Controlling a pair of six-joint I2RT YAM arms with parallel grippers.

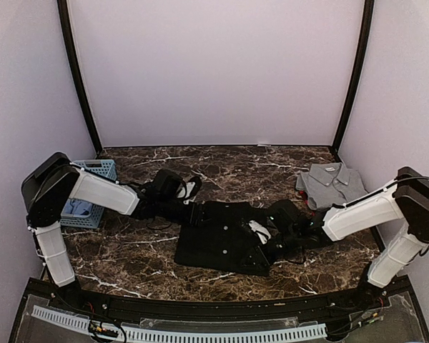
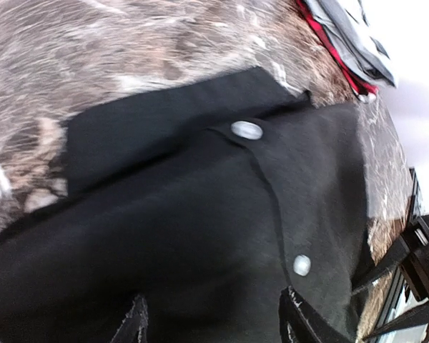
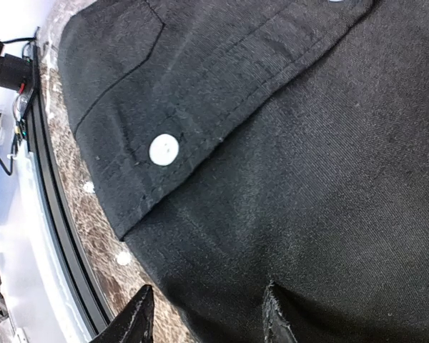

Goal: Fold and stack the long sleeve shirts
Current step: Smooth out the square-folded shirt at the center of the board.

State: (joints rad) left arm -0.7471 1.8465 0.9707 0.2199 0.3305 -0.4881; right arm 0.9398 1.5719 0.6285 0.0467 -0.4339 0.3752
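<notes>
Left wrist — left pincer [image 2: 214,314] spread over black shirt [image 2: 186,229], right pincer [image 3: 206,309] seemingly spread too

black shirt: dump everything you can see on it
The black shirt is plain dark woven cloth with small pale buttons on a stitched placket. It lies flat in a rough rectangle at the middle of the marble table. The left gripper and right gripper sit low over opposite ends with their fingers apart. Whether they touch it is unclear. The grey shirt lies apart from it.
</notes>
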